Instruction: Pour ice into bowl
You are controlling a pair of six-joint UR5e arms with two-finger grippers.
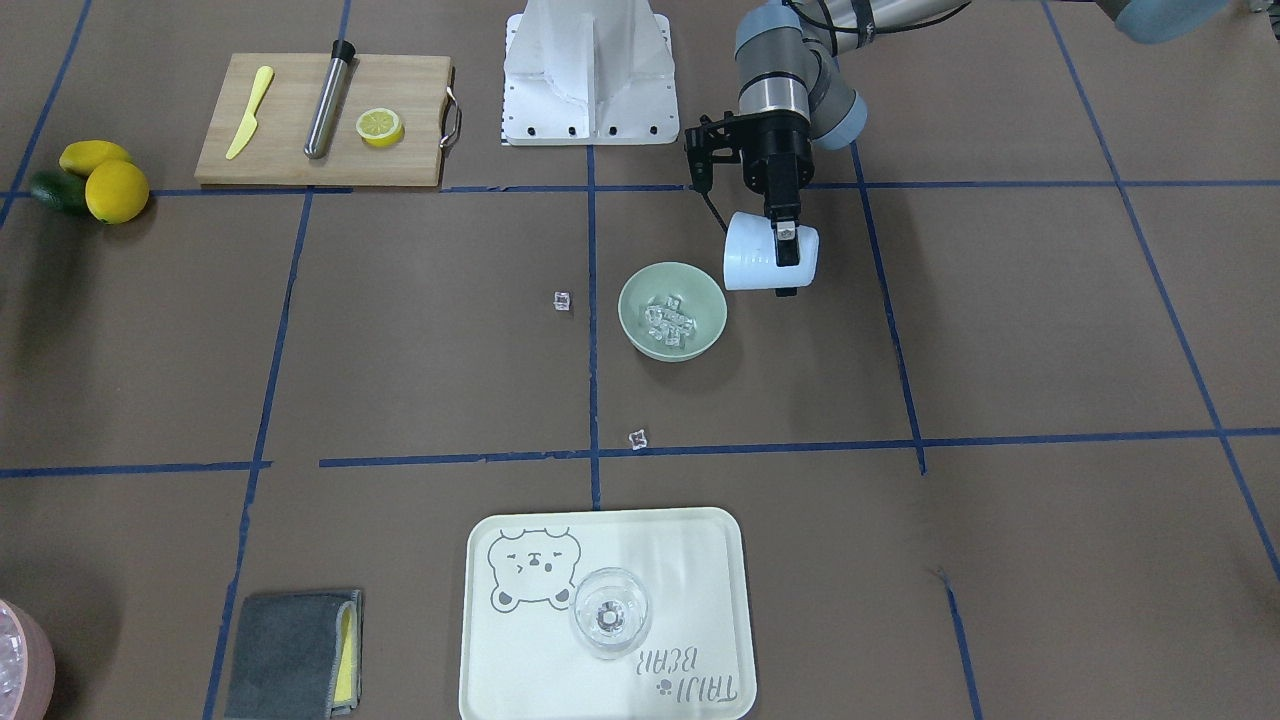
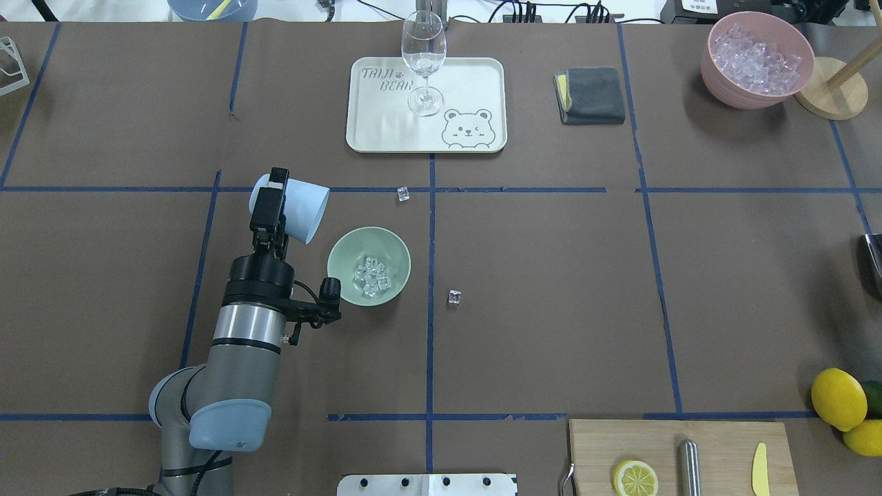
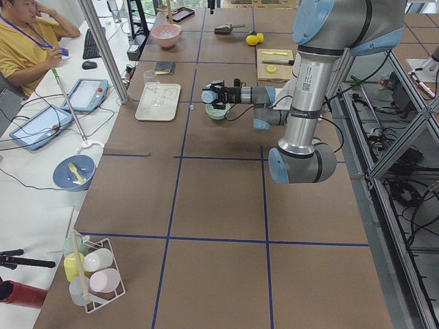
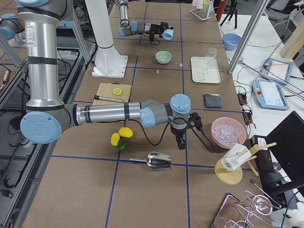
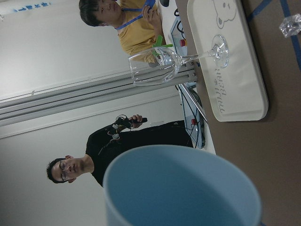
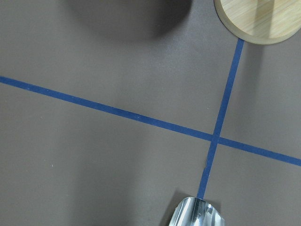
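- Locate the bowl (image 1: 672, 350) upright near the table's middle, with a heap of ice (image 1: 668, 320) already lying in its bottom.
- Note two stray cubes on the bare table: one (image 1: 562, 301) near the bowl on the side away from the cup, the other (image 1: 637, 438) further off, toward the tray (image 1: 720, 530).
- Observe the left gripper (image 1: 787, 262) clamped across the body of the light blue cup (image 1: 750, 262). The cup is held on its side above the table, mouth turned toward the bowl and just beside its rim.
- Judge the pour as largely done: no cubes show at the cup's mouth in the left wrist view.
- Note that the right gripper (image 4: 182, 141) is open. Visible only from the side camera, well apart from the bowl, near the metal scoop (image 4: 159, 161) and the pink container (image 4: 229, 133).
- Expect the ice to be hard, slick and light, likely to bounce and skid, as the stray cubes suggest.
- Move the ice by way of the cup rather than pinching single cubes; grip the cup wall mid-body and tip slowly over the bowl's centre.
- Treat the bowl as light and easily nudged; keep the cup off its rim.
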